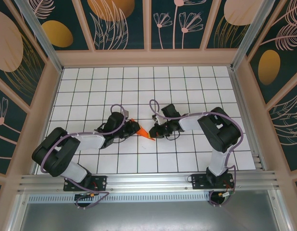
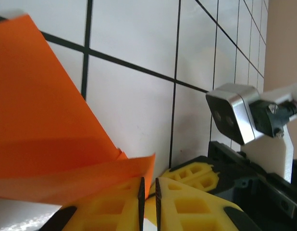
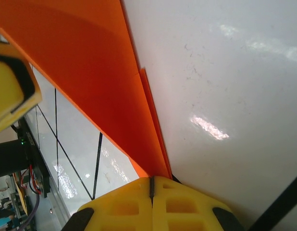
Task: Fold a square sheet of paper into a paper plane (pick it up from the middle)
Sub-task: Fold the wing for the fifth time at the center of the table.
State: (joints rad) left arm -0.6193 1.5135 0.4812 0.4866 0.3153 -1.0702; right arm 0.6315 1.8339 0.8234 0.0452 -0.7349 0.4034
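Note:
The square sheet of paper is folded into a narrow, pointed orange paper plane (image 1: pixel 142 131) (image 2: pixel 43 120) (image 3: pixel 91 72), held just above the white grid table between my two grippers. My right gripper (image 1: pixel 155 134) (image 3: pixel 151 180) is shut on the plane's pointed end, where the folded layers run together into the closed jaws. My left gripper (image 1: pixel 130 129) (image 2: pixel 148 185) sits at the plane's other end, open by a narrow slit. The paper's edge lies over its left finger (image 2: pixel 110 207), with nothing between the pads. The right gripper's yellow finger (image 2: pixel 191 173) is close in front of it.
The white table (image 1: pixel 187 86) with black grid lines is walled by wooden frames on three sides. An aluminium rail (image 1: pixel 139 180) runs along the near edge by both arm bases. The right wrist's camera (image 2: pixel 230 118) is close to my left fingers.

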